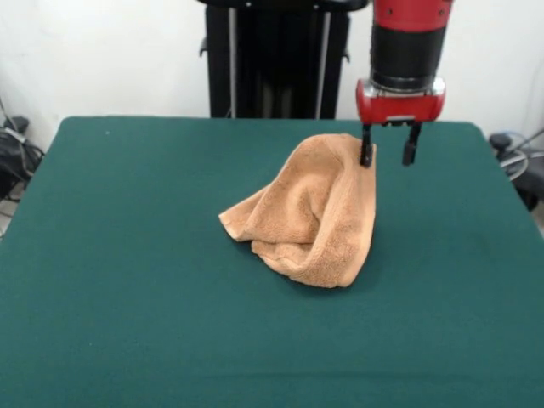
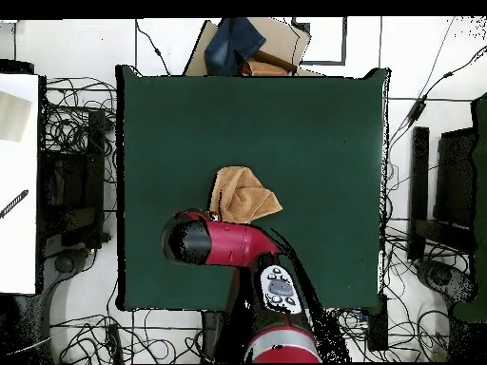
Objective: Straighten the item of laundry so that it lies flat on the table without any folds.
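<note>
Currently your hand [image 1: 388, 157] hangs released at the bunched towel's [image 1: 310, 217] one o'clock peak, on the green surface [image 1: 127, 255].

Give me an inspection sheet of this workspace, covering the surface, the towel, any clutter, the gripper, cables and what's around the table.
Surface: dark green table, bare apart from the towel.
Job's things: tan terry towel, bunched and folded over itself, with one part raised to a peak by the gripper; not flat.
Clutter: nothing seen on the table.
Gripper: gripper open, hanging over the towel's raised top; one finger is against the cloth, the other beside it in the air.
Cables: many black cables on the floor around the table, none on it.
Surroundings: cardboard box with a blue cloth beyond one table edge; black equipment at the sides.
</note>
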